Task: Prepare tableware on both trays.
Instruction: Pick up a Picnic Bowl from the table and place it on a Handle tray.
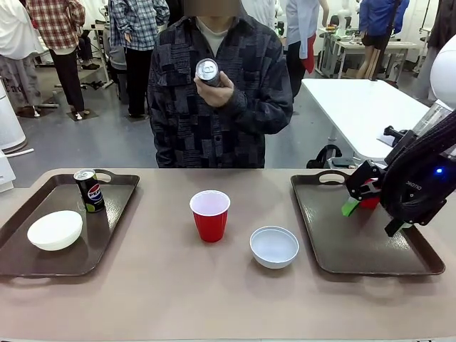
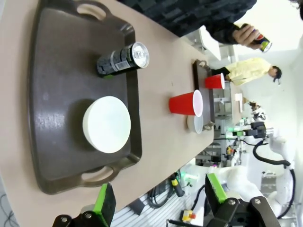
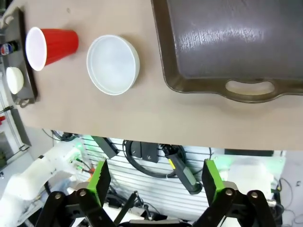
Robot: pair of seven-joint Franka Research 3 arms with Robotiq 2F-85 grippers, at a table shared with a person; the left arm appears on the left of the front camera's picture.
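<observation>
Left tool [image 2: 160, 187] and right tool [image 3: 155, 175] hang released. I'd pinch the loose bowl [image 1: 274, 246] by its rim and lower it flat onto the right tray [image 1: 370, 249], seemingly beside a cup [image 2: 214, 81].

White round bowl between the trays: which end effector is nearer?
Right: right end effector at the dark brown tray beside the white bowl; left end effector at the opposite tray.

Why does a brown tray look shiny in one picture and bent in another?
Right wrist view: overhead light glares in pale streaks off the right tray. Left wrist view: the wide lens bows the left tray. Front view: soft shadow under the red cup.
</observation>
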